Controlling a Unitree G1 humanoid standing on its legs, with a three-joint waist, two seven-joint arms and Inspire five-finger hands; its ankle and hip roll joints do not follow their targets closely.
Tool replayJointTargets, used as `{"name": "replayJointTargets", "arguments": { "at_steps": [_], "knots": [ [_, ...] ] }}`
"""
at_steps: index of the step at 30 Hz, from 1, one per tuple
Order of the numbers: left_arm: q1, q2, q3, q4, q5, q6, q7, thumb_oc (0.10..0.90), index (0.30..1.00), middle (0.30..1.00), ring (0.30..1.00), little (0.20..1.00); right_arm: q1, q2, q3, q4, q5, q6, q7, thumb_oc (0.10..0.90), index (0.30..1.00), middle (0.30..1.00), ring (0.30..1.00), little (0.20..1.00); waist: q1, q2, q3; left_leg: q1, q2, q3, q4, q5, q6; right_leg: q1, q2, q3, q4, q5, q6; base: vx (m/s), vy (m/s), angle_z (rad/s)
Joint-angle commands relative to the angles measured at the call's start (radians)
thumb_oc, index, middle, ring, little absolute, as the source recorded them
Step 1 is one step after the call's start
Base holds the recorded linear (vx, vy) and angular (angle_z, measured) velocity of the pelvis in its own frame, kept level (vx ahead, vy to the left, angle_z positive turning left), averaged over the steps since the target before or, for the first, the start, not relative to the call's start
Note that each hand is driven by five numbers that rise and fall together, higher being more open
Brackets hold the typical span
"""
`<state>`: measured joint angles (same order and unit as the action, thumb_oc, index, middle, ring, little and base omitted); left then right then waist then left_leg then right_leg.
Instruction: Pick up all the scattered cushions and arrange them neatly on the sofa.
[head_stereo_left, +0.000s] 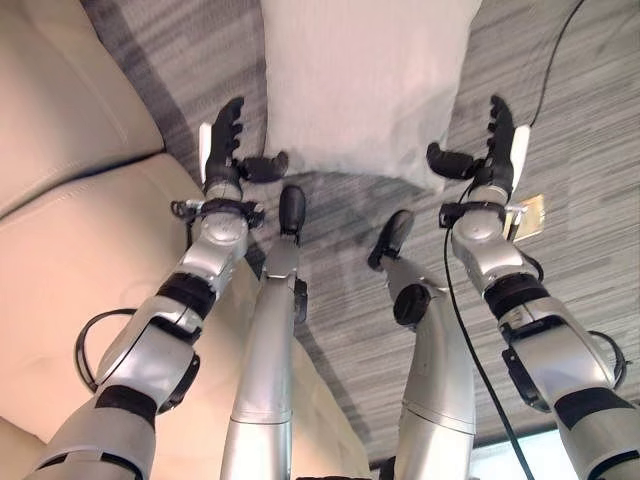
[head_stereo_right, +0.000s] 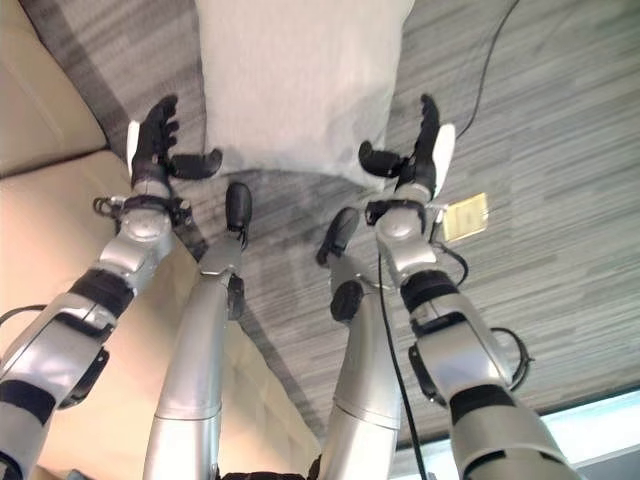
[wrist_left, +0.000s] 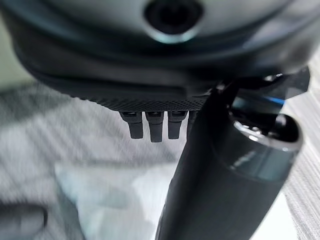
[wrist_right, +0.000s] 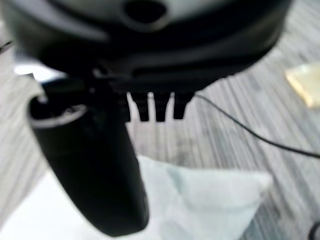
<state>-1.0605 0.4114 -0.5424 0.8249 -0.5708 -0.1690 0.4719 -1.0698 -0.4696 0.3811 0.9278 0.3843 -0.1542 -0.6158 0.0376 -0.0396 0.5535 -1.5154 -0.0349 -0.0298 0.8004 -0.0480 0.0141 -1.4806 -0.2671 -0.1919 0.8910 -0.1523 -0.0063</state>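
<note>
Two open hands, left hand (head_stereo_left: 222, 143) and right hand (head_stereo_left: 497, 142), flank the cushion (head_stereo_left: 362, 85).

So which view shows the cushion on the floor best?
The right eye view: the pale cushion lies nearly whole on the carpet between both open hands. The left eye view crops it similarly. The wrist views catch just a blurred corner past each thumb.

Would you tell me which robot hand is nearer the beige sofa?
Left: the left robot hand hovers beside the beige sofa; the right robot hand is across the pale grey square cushion.
</note>
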Motion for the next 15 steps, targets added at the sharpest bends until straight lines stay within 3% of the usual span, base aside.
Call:
{"name": "replayJointTargets", "arguments": {
  "at_steps": [1, 7, 13, 14, 15],
  "knots": [
    [0.047, -0.050, 0.031, -0.088, -0.006, -0.073, 0.025, 0.800, 0.900, 0.900, 0.900, 0.900, 0.055, -0.111, -0.007, -0.087, 0.033, -0.088, -0.057, 0.800, 0.900, 0.900, 0.900, 0.900, -0.028, 0.094, -0.033, 0.067, -0.010, -0.058, 0.004, -0.144, 0.016, 0.124, 0.013, 0.028, 0.014, -0.133, 0.064, 0.00, 0.000, 0.00],
    [-0.037, -0.102, -0.033, -0.087, -0.002, -0.081, 0.034, 0.800, 0.900, 0.900, 0.900, 0.900, -0.031, -0.147, 0.027, -0.115, 0.066, -0.139, -0.060, 0.800, 0.900, 0.900, 0.900, 0.900, -0.032, 0.101, -0.033, -0.043, -0.018, -0.056, 0.090, -0.163, 0.017, 0.012, 0.005, 0.064, 0.099, -0.158, 0.045, 0.04, 0.024, 0.00],
    [-0.091, -0.153, -0.074, -0.060, -0.012, -0.091, 0.027, 0.800, 0.900, 0.900, 0.900, 0.900, -0.100, -0.103, 0.096, -0.104, 0.072, -0.153, -0.038, 0.800, 0.900, 0.900, 0.900, 0.900, -0.027, 0.103, -0.033, -0.053, -0.024, -0.050, 0.076, -0.160, 0.015, -0.007, 0.000, 0.073, 0.104, -0.155, 0.046, 0.01, -0.017, 0.00],
    [-0.127, -0.187, -0.097, -0.038, -0.028, -0.097, 0.022, 0.800, 0.900, 0.900, 0.900, 0.900, -0.153, -0.051, 0.147, -0.073, 0.073, -0.152, -0.017, 0.800, 0.900, 0.900, 0.900, 0.900, -0.015, 0.110, -0.033, -0.054, -0.031, -0.051, 0.061, -0.154, 0.012, -0.013, -0.001, 0.079, 0.101, -0.154, 0.044, 0.00, -0.022, 0.04],
    [-0.129, -0.188, -0.097, -0.037, -0.028, -0.097, 0.021, 0.800, 0.900, 0.900, 0.900, 0.900, -0.156, -0.051, 0.149, -0.071, 0.074, -0.153, -0.017, 0.800, 0.900, 0.900, 0.900, 0.900, -0.016, 0.110, -0.033, -0.054, -0.031, -0.051, 0.059, -0.153, 0.012, -0.014, -0.002, 0.079, 0.101, -0.154, 0.044, 0.00, -0.021, 0.05]
  ]
}}
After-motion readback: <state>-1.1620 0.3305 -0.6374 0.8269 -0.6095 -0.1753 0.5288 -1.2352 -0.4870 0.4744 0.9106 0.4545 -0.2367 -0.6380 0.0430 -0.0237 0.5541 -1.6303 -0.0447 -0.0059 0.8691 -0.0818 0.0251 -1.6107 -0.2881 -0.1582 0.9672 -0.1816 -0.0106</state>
